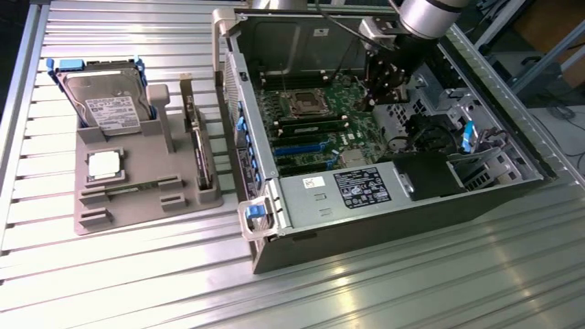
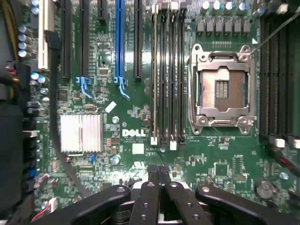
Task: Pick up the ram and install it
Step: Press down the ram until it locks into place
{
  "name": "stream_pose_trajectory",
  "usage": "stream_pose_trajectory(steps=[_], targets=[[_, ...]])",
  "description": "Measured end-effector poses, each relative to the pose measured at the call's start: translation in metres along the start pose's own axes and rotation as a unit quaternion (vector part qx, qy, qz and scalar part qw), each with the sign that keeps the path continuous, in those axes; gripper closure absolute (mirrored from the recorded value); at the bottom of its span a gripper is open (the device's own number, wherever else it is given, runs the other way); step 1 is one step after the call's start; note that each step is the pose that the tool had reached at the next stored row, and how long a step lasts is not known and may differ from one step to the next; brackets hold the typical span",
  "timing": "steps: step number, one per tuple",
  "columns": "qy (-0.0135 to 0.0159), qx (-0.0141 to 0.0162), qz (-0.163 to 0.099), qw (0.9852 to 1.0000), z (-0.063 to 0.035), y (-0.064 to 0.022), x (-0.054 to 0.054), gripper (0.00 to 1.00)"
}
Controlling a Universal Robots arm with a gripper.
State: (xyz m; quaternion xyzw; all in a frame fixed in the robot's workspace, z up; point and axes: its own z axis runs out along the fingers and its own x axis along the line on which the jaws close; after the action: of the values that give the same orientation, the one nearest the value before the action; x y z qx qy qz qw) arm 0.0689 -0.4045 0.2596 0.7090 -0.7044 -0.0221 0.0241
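Note:
The ram (image 2: 153, 70) stands edge-up in one of the black memory slots beside the empty processor socket (image 2: 222, 89); it is the slot furthest from that socket in the group. In the exterior view the ram (image 1: 311, 127) is a dark stick lying across the motherboard inside the open case. My gripper (image 2: 158, 169) hovers over the board past one end of the slots, shut, with nothing between its fingers. The exterior view has my gripper (image 1: 373, 103) down inside the case, apart from the ram. Whether the slot's latches are closed I cannot tell.
The open computer case (image 1: 265, 226) lies on a slatted metal table. At the exterior view's left, a grey fixture (image 1: 137, 212) carries a hard drive (image 1: 108, 106), a silver processor chip (image 1: 103, 164) and an upright expansion card (image 1: 199, 154). A power supply (image 1: 357, 186) and cables crowd the case.

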Motion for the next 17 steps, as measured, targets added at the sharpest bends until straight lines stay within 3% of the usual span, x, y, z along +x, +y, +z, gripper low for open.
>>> stream_pose_trajectory(steps=[4,8,17], targets=[[-0.0002,0.0000,0.000,1.0000,-0.0362,0.0005,0.000,0.89],[-0.0011,0.0000,0.000,1.0000,-0.0538,0.0013,0.000,0.89],[-0.0013,0.0000,0.000,1.0000,-0.0558,0.0014,0.000,0.89]])
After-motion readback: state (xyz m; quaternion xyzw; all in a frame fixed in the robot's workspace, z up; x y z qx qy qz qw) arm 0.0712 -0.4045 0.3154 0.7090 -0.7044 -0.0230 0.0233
